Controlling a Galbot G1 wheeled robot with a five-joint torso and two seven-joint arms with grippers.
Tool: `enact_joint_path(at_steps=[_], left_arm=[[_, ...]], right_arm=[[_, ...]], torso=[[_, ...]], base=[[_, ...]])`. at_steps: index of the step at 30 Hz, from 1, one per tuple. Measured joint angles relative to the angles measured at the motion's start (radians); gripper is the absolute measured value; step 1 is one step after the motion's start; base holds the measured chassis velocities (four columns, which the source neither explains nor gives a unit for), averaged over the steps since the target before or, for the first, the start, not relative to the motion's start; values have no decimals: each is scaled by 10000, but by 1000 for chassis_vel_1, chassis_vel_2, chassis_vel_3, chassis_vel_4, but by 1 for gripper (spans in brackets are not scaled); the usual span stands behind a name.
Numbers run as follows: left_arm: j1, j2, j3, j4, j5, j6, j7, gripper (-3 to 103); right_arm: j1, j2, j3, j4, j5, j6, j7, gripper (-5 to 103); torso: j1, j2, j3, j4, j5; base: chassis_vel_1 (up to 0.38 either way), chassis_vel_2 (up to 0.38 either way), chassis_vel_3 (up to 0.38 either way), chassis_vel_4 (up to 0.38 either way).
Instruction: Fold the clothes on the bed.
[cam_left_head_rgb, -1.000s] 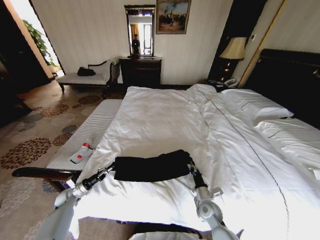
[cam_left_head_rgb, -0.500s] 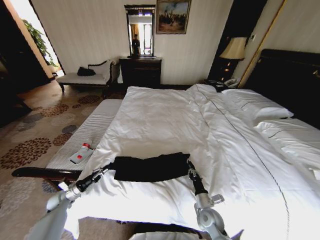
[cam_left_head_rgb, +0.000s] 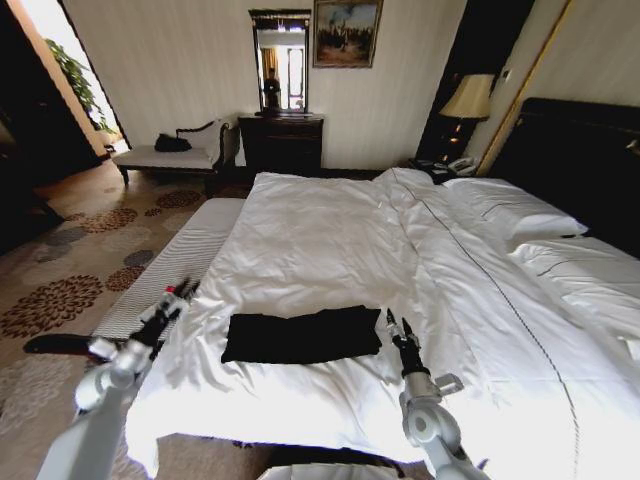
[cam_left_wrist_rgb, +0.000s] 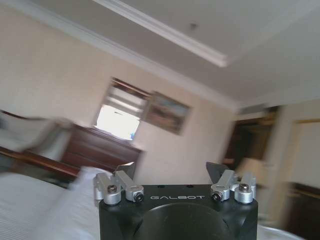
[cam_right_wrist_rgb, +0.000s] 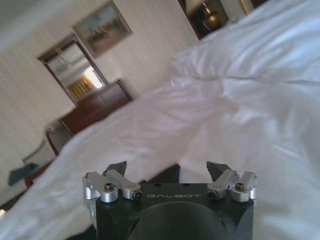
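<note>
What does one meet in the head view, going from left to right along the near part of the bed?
Left gripper → T-shirt → right gripper → bare white duvet.

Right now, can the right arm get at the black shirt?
Probably yes. The right gripper sits open just off the right edge of the folded black shirt on the bed, with nothing between them.

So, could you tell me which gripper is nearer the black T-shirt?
The right gripper sits just beside the T-shirt; the left gripper is raised off to its other side, over the bed edge.
</note>
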Motion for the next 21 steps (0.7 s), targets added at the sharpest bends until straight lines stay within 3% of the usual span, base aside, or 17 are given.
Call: enact_joint_path(at_steps=[2,3,5,6,7,8,11,15,21], left_arm=[[-363,147,273,-817,339,499,-2617,92],[-363,147,273,-817,339,499,-2617,92],[-403,226,268,-1539,-38,1566,-4406,97],[-365,238,223,-1920,-353,2171,-4870,98],[-296,240,169,-2300,-642,2724,-5096,100],[-296,240,169,-2300,-642,2724,-5096,100],[-98,214,30,-3296,-1253,3677,-5069,100],[151,180,-73,-4080,-1591,3820,-4935,100],[689,64,-185,-4955,-1723,4018,-5488,100]], right_arm=[[-146,33,-102,424,347,-561,532,95],[-146,33,-102,424,347,-561,532,95],[-243,63,-149,819,844,-959,881,100],[-290,87,-153,1084,1202,-1233,1127,100],[-331,113,-154,1311,1536,-1453,1317,100],[-331,113,-154,1311,1536,-1453,1317,100],[-463,198,-167,1737,2349,-2032,1778,100],[-382,262,-261,1322,2536,-2166,1786,100],[58,491,-365,667,3470,-2220,1565,100]], torso=[[1,0,1,-9,-9],[1,0,1,-9,-9],[2,-1,2,8,-7],[2,-1,2,9,-10],[2,-1,2,11,-12],[2,-1,2,11,-12],[0,0,0,5,-13],[0,0,0,4,-9],[1,0,0,7,-8]], base=[[0,0,0,0],[0,0,0,0],[0,0,0,0],[0,0,0,0],[0,0,0,0],[0,0,0,0],[0,0,0,0],[0,0,0,0],[0,0,0,0]])
